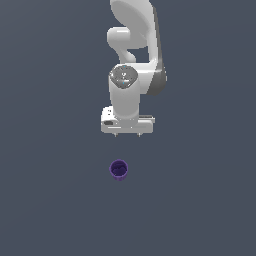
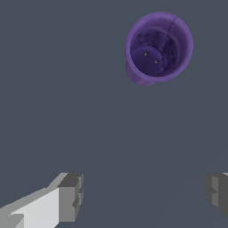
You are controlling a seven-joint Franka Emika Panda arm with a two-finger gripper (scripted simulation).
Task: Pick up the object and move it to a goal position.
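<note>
The object is a small dark purple cup (image 1: 119, 170) with a hollow top, standing upright on the grey floor. In the wrist view the cup (image 2: 158, 47) shows from above, with its open top and dark inside. My gripper (image 1: 127, 135) hangs above the floor, beyond the cup in the exterior view and apart from it. It is open and empty: in the wrist view the gripper (image 2: 144, 196) has its two grey fingertips (image 2: 71, 196) spread wide, with bare floor between them.
The white arm (image 1: 132, 60) rises behind the gripper at the top of the exterior view. The flat grey floor (image 1: 50, 200) surrounds the cup on all sides.
</note>
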